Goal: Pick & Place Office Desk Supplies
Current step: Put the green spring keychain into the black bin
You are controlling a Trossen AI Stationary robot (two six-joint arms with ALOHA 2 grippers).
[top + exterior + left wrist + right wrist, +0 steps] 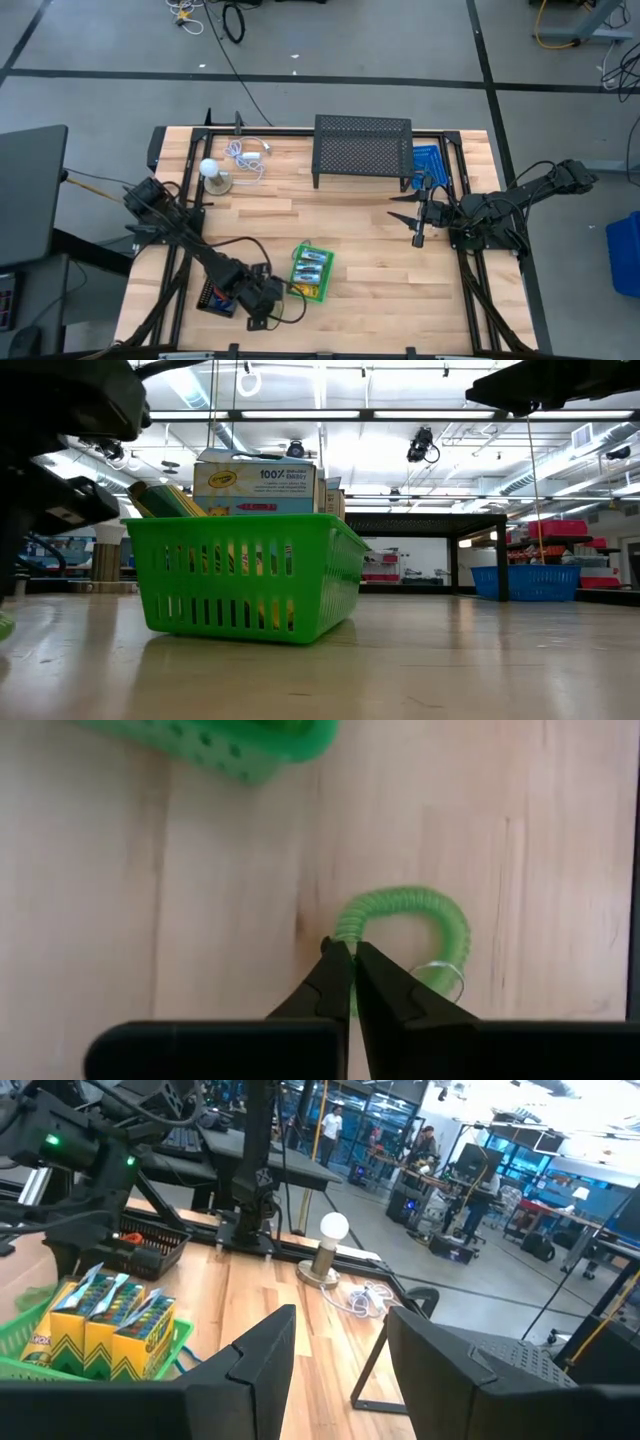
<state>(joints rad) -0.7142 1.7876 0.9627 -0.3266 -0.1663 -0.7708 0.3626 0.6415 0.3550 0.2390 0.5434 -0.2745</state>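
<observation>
A green coiled loop (415,910) with a small metal ring (447,978) lies near the table's front edge, close to the green basket (322,290). My left gripper (350,965) is shut on this loop and points steeply down (266,312). The basket holds several yellow crayon boxes (105,1325), which stand up above its rim (255,485). A black tray (213,297) with small loops sits left of my left gripper. My right gripper (411,215) hangs open above the table's right part, level, with nothing between its fingers (340,1350). My left gripper pinches the green loop's coil at one side (345,932) between its two fingertips. The fingers come from above, slanting down. The rest of the loop curves away beyond the tips. I cannot tell whether it is off the wood.
A black mesh stand (362,150) is at the back middle, with a blue basket (428,160) to its right. A white ball on a base (209,170) and a white coiled cable (248,155) lie at the back left. Bare wood stretches between the arms.
</observation>
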